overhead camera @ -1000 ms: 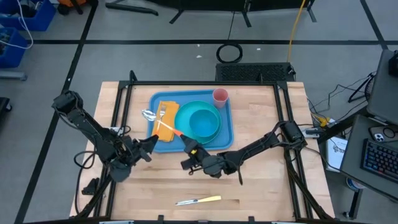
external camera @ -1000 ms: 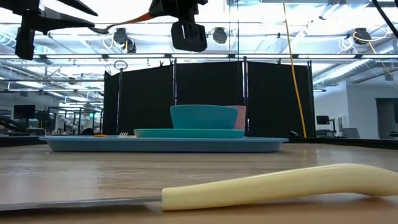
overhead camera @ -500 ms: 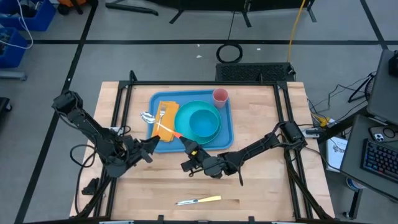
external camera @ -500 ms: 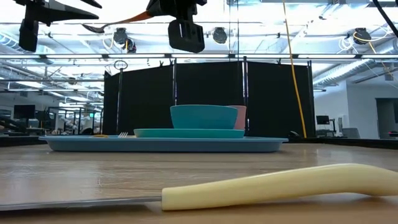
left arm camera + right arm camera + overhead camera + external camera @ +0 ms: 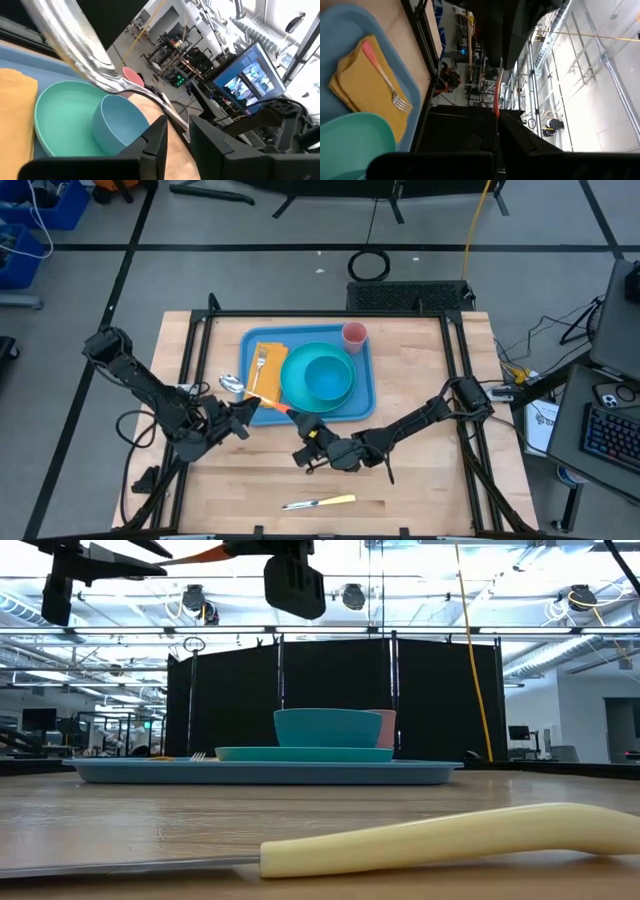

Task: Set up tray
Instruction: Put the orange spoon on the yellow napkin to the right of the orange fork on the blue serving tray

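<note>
High view, centre of frame: I see the large flat light-blue plastic tray (image 5: 364, 397) on the pale wooden table (image 5: 420, 480). It carries a round teal plate (image 5: 300, 392) with a blue bowl (image 5: 327, 373), a folded mustard-yellow cloth napkin (image 5: 268, 351) bearing a fork (image 5: 261, 360), and a small pink cup (image 5: 354, 334). At lower centre my right gripper (image 5: 305, 452) clamps an orange-handled metal spoon (image 5: 236, 385); my left gripper (image 5: 240, 416), lower left, looks parted and empty. I judge setup nearly done: spoon and cream-handled knife (image 5: 320, 502) remain.
</note>
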### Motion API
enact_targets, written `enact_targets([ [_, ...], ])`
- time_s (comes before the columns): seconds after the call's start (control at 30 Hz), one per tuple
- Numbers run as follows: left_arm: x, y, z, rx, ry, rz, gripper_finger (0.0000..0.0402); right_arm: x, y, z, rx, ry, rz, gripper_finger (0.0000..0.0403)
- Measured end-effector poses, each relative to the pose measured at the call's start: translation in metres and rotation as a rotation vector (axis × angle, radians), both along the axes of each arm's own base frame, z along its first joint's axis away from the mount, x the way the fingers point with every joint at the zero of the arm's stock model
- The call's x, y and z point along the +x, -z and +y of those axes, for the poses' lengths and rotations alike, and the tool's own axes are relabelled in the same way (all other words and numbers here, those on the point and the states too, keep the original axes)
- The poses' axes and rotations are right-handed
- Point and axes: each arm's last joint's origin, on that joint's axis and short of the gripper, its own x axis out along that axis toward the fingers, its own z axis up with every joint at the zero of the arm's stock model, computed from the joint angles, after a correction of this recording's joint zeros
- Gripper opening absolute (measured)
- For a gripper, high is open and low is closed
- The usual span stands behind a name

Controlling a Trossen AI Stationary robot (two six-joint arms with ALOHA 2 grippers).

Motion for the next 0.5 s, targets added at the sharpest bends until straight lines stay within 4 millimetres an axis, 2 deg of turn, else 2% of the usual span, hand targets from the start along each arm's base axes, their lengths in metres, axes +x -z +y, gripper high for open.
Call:
enact_targets([
  [0.27, 0.0002, 0.0, 0.0002, 0.012, -0.001, 0.01, 0.0081, 0.0003, 0.0003, -0.0003, 0.013, -0.007, -0.008, 0.0],
  [0.5, 0.0002, 0.0, 0.0001, 0.018, 0.003, 0.016, 0.0081, -0.0018, 0.0015, 0.0081, 0.023, -0.066, -0.004, 0.0],
])
